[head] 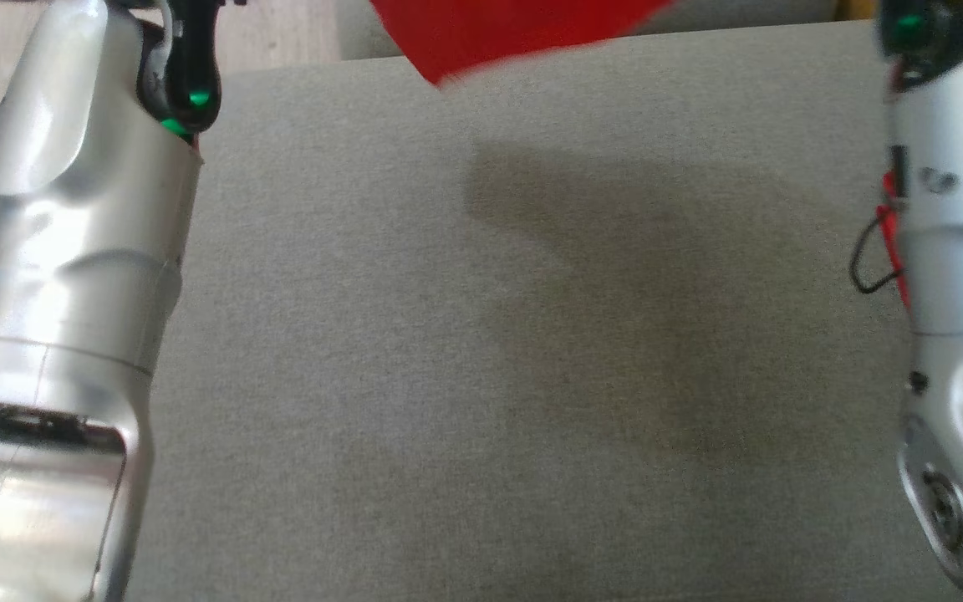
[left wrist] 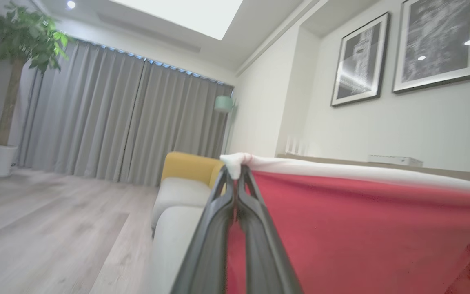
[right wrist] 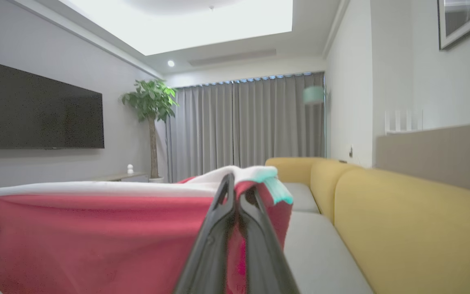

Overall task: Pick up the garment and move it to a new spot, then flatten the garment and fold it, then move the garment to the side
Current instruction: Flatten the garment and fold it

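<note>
The garment [left wrist: 361, 220] is red with a white top edge, stretched taut in the air between my two grippers. My left gripper [left wrist: 235, 173] is shut on one white corner of it. My right gripper [right wrist: 237, 183] is shut on the other end, where a white and teal bit [right wrist: 278, 190] folds over the fingertips. In the head view only a blurred red lower edge of the garment [head: 498, 33] hangs at the top, above the grey sofa seat [head: 481, 376], with a pale forearm at each side.
A grey sofa seat cushion [right wrist: 320, 253] with a yellow backrest [right wrist: 414, 220] runs ahead. A yellow armrest [left wrist: 188, 167] ends the sofa. Wooden floor [left wrist: 47, 220], grey curtains [left wrist: 116, 122], a potted plant [right wrist: 151, 106] and a wall television [right wrist: 35, 110] surround it.
</note>
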Motion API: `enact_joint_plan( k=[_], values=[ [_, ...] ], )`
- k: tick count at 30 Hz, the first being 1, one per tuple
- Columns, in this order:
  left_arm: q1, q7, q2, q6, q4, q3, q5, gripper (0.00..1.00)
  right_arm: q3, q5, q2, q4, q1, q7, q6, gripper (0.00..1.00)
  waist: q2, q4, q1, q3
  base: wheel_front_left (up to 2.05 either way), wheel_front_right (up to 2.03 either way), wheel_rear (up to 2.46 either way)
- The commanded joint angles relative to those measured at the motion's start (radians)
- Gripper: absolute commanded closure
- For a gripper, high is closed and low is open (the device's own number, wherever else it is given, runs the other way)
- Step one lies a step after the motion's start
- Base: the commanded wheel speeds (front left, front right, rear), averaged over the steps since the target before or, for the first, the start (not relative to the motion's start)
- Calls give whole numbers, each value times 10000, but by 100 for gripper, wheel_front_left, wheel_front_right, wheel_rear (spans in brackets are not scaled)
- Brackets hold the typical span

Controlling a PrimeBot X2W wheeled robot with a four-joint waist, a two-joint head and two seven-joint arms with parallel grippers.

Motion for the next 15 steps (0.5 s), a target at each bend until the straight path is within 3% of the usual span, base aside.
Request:
enact_joint_plan(
  k=[1, 8, 12, 15],
  values=[
    [-254, -113, 411, 171, 481, 511, -92, 100, -2, 82, 176, 446, -248, -216, -9, 100, 0, -74, 0, -47, 0, 0, 0],
    [880, -230, -243, 184, 3777, 705, -504, 100, 1372, 1089, 480, 3930, 546, -832, -9, 100, 0, -149, 0, 270, 0, 0, 0],
    [1990, -257, -577, -20, 4743, 674, -723, 100, 2766, 2382, 488, 4833, 1865, -993, -9, 100, 0, -108, 0, 600, 0, 0, 0],
    [2706, -279, -700, -102, 4941, 466, -664, 100, 3258, 3024, 489, 5073, 2738, -1457, -9, 100, 0, -69, 0, 703, 0, 0, 0]
  ],
)
